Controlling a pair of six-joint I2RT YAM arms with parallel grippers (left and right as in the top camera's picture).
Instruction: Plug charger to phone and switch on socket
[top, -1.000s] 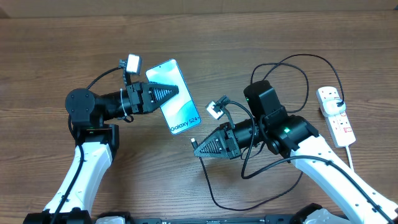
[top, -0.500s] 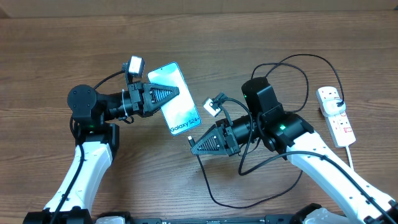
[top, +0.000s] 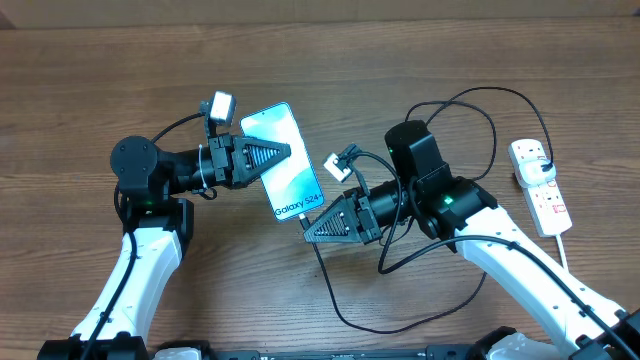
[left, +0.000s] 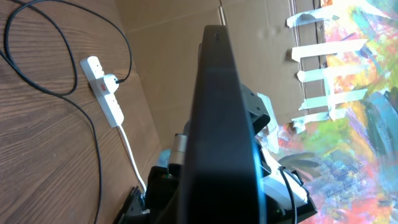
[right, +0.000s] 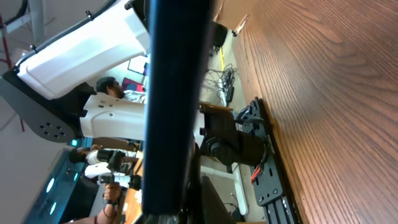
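- While the left end effector (top: 286, 151) is clamped on one long edge of the phone (top: 296, 186), the screen faces up at the overhead camera, with the "Galaxy" end pointing toward the right arm.
- From the left wrist camera the phone shows only as a dark slab seen edge-on (its screen cannot be seen there).
- The right end effector (top: 308, 234) is closed on the charger (top: 492, 90) near its connector tip, which sits just beside the phone's lower end.
- Whether the tip is seated in the port cannot be told from above.
- Behind the right end effector, the charger's black cable trails in loose loops over the wooden worktop (top: 100, 80), one loop near the front edge and another arcing toward the far right.
- The socket (top: 541, 186) lies flat at the right side of the worktop, well apart from both arms, with a plug (top: 535, 166) seated in a middle outlet and its white cord (top: 563, 250) running toward the front.
- Its switch position is too small to read.
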